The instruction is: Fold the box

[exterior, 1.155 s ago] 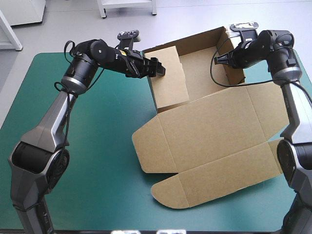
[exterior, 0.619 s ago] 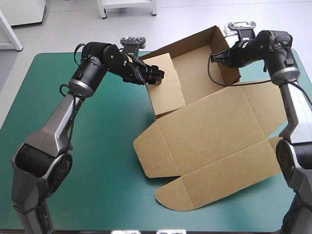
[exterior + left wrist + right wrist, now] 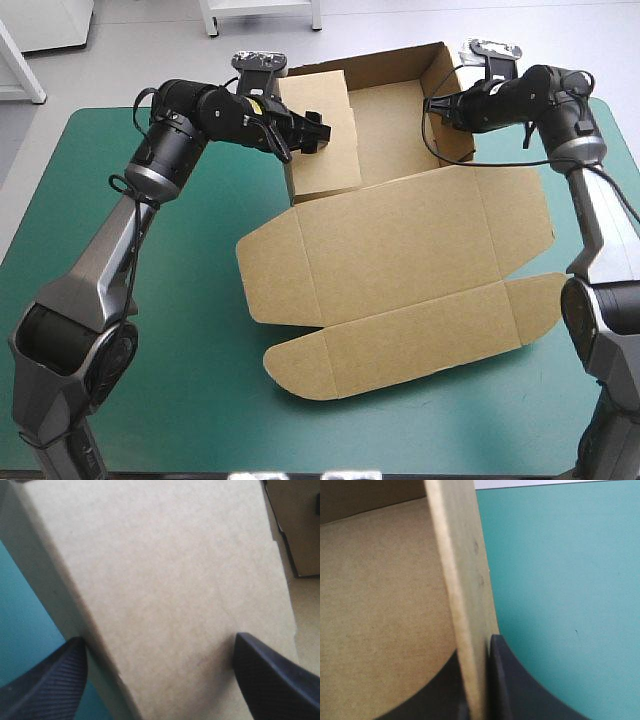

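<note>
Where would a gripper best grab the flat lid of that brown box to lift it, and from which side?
Probably the long front flap along the lid's near edge, coming in low from the table's near side. The lid lies flat on the teal-green cover, so nothing stands up to pinch from above. That free outer edge looks like the easiest place to slip under and clamp.

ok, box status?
Left gripper jaws open astride left flap. Right gripper shut on right wall. Brown cardboard box: walls raised, lid flat. No obstructions.
</note>
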`<state>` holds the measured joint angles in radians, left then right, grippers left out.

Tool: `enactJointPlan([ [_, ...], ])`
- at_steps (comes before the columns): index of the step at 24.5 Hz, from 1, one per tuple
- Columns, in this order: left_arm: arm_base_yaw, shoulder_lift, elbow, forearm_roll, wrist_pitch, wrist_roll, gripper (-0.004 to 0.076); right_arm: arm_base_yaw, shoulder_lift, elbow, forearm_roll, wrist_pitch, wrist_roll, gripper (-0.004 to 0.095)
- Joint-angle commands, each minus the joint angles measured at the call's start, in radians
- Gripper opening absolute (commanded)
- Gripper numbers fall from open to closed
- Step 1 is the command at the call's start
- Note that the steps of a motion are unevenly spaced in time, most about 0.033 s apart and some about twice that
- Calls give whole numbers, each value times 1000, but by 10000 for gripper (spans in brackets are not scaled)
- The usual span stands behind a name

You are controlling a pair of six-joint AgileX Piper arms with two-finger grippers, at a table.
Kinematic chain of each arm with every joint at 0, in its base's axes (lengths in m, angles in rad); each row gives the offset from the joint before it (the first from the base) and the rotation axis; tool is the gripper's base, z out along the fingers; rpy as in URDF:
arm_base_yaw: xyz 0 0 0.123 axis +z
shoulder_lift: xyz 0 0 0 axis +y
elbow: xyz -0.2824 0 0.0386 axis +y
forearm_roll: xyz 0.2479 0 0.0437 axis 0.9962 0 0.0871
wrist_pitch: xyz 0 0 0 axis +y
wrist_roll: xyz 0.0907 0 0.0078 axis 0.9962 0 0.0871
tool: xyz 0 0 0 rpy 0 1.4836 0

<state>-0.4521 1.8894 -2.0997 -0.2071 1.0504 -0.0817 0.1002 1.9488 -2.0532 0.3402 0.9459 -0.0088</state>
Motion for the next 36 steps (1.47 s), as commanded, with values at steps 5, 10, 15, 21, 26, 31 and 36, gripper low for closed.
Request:
enactJointPlan([
  [5, 2, -39, -22, -75, -44, -98, 576, 12, -51, -34, 197, -129, 67, -11],
  [10, 24, -25, -22, -29, 27, -163, 573, 19, -49, -34, 253, -193, 67, -11],
  [15, 24, 7, -22, -11, 18, -168, 489, 44, -41, -34, 251, -197, 63, -10],
  [21, 24, 30, -22, 84, 28, -168, 324, 60, -41, -34, 143, -142, 55, -9],
  [26, 24, 34, -22, 104, 12, -164, 75, 60, -41, -34, 102, -53, 15, -7],
  [31, 24, 45, -22, 104, 21, -157, -8, 60, -41, -34, 54, 14, -2, -7],
  [36, 24, 81, -22, 106, 63, -157, -8, 62, -41, -34, 6, 83, -2, 1],
])
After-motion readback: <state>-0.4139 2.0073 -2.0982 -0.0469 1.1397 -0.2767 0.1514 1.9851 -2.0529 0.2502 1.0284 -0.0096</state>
